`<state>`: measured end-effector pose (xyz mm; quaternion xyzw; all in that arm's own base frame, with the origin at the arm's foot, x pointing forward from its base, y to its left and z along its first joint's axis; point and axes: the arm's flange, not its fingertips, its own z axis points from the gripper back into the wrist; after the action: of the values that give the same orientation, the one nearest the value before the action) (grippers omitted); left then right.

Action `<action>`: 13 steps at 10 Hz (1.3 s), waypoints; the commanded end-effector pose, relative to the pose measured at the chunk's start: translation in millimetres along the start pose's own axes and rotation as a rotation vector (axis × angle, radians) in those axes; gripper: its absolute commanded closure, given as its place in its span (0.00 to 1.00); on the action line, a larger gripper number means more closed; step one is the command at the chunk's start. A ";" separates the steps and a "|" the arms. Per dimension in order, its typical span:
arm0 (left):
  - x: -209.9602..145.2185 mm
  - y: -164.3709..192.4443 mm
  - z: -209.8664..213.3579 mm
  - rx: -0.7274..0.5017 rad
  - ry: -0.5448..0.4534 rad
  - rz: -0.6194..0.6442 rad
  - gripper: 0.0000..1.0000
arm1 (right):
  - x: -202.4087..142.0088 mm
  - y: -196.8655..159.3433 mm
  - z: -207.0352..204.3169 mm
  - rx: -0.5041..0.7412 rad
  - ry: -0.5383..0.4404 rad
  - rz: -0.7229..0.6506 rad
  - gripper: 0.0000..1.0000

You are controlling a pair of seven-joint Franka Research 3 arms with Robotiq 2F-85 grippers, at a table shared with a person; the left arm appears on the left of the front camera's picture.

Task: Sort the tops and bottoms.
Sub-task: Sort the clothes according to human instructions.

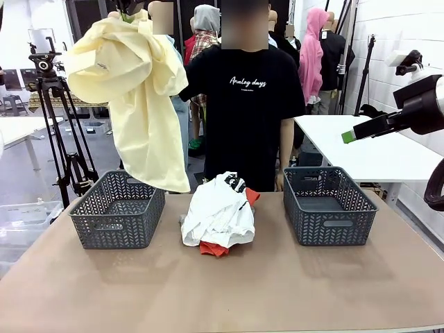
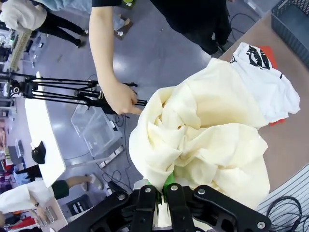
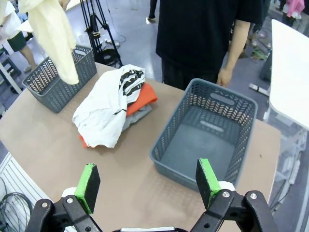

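Pale yellow garment (image 1: 139,97) held high, hanging over left basket (image 1: 104,225)
Left gripper (image 2: 161,191) clenched on the garment's bunched top; cloth hangs long axis vertical, hem just above the basket's far right corner. Right gripper (image 3: 147,182) jaws spread, empty, high near the right basket (image 3: 169,145). White garment (image 1: 218,211) piled on orange-red one (image 1: 214,248) between baskets

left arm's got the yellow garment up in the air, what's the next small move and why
Probably lower the left gripper straight down, easing slightly toward the basket's middle. Its jaws are shut on the pale yellow garment, which hangs high with its hem at the far rim of the left basket.
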<state>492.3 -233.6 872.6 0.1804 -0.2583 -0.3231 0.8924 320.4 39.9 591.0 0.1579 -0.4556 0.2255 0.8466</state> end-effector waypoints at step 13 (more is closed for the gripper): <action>-159.4 -19.0 -213.6 -0.094 0.318 0.329 1.00 | -1.0 -0.7 -1.2 0.007 0.007 -0.008 0.00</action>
<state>599.5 -146.3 747.9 0.1544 -0.0992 -0.1609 0.9698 320.4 39.6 590.9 0.1573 -0.4555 0.2250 0.8468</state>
